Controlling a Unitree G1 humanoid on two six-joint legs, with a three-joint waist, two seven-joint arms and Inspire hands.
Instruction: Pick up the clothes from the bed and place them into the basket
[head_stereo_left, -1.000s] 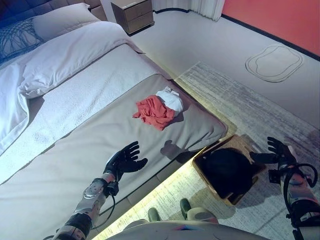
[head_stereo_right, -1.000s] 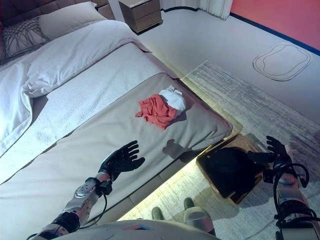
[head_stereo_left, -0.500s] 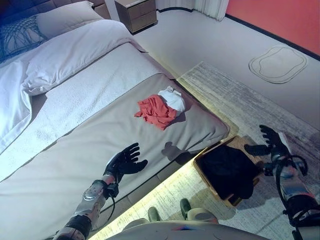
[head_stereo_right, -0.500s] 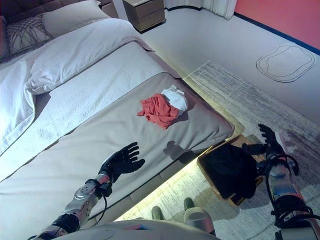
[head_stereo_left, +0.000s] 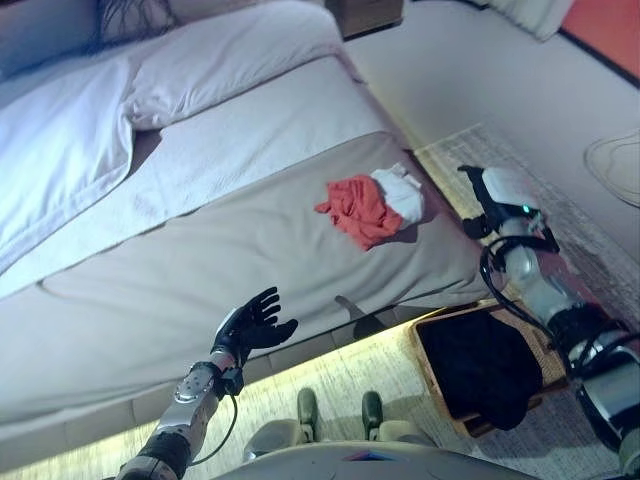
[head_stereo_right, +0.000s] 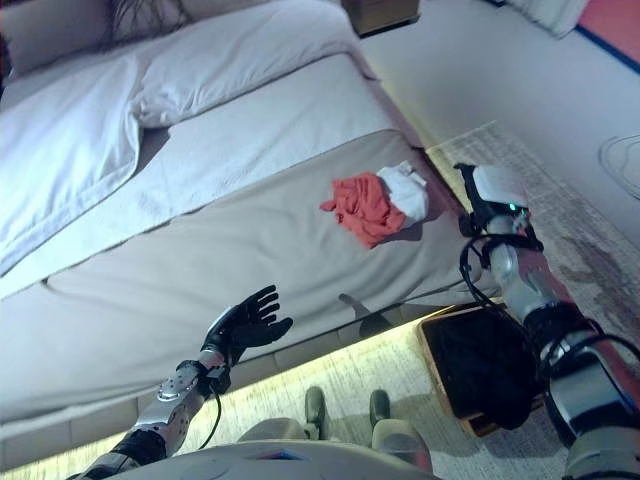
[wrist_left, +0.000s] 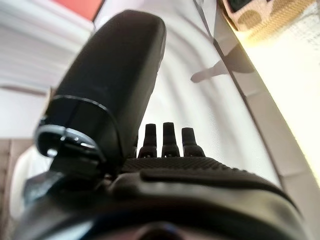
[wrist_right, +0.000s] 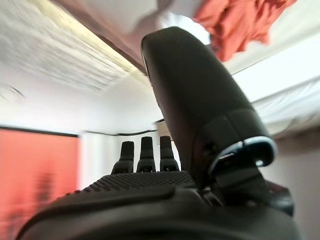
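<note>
1. The right hand (head_stereo_right: 478, 200) has its fingers (wrist_right: 141, 150) straight and empty; it hangs just off the bed's corner, near the clothes but not touching them.
2. The left hand (head_stereo_left: 252, 322) hovers over the near edge of the bed with its fingers spread and relaxed, holding nothing, well apart from the clothes.
3. The crumpled orange-red garment (head_stereo_left: 360, 205) lies on the grey bedspread of the wide bed (head_stereo_left: 200, 260); a bunched white garment (head_stereo_left: 401, 190) touches it on the side nearer the right hand.
4. The rectangular woven basket with a dark cloth in it stands on the pale striped rug (head_stereo_left: 340, 380) beside the bed's corner, below the right arm. Neither the orange-red nor the white garment is in it.
5. The step in hand appears to be the reach. To do it well, the right hand should come over the pile from above, fingers open wide, and close deep into the folds so that both pieces rise together, neither trailing on the bed.
</note>
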